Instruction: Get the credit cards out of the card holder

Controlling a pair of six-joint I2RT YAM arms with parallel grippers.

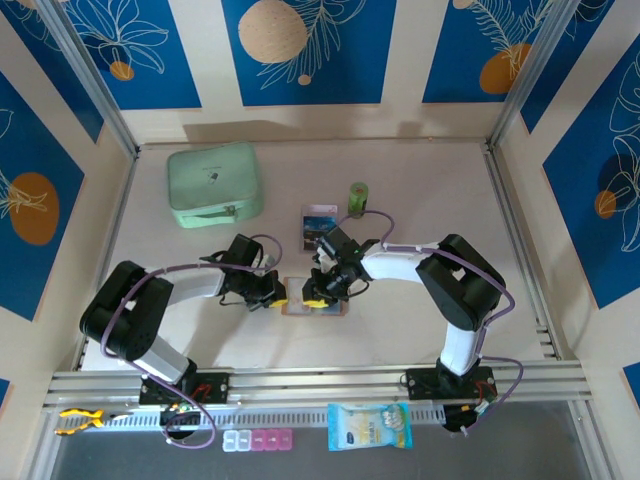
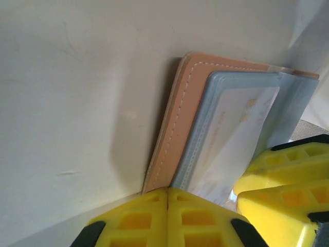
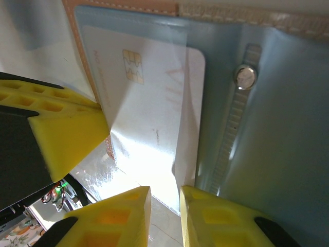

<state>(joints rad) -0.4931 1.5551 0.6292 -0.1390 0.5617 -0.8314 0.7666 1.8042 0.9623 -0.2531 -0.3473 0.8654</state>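
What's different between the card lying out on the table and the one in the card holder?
The loose card has a blue and dark printed face; the pocketed card is pale with a gold chip. The loose card lies bare on the table beyond the card holder; the pocketed card sits inside its see-through pocket. Both are small flat rectangles.

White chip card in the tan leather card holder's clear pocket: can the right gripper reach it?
Probably yes. The right gripper stands slightly open at the near edge of the white chip card; the shut left gripper sits on the tan leather card holder to one side.
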